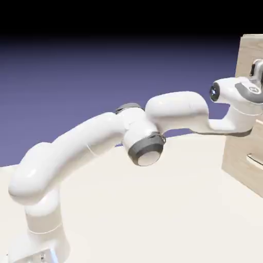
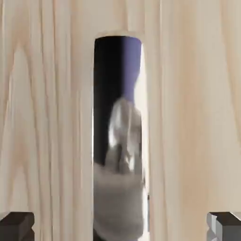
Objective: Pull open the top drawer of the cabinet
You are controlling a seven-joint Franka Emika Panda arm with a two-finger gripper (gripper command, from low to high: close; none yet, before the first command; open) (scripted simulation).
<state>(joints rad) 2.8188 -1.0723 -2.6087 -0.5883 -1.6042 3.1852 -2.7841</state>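
Observation:
The light wood-grain cabinet [image 1: 239, 154] stands at the exterior view's right edge, cut off by the frame. My arm reaches across to its top drawer [image 1: 249, 54], with the white hand [image 1: 245, 93] up against the drawer's silver handle [image 1: 257, 68]. In the hand view the drawer front [image 2: 47, 117] fills the picture. The mirror-like handle [image 2: 117, 136] runs down the middle. My gripper [image 2: 121, 228] is open, with its dark fingertips [image 2: 16, 226] far apart at the bottom corners and the handle lined up between them. Neither fingertip touches it.
The lower drawer's silver handle [image 1: 255, 160] shows below the hand on the cabinet front. The pale table [image 1: 154, 205] stretches from the arm's base [image 1: 43, 241] at lower left to the cabinet.

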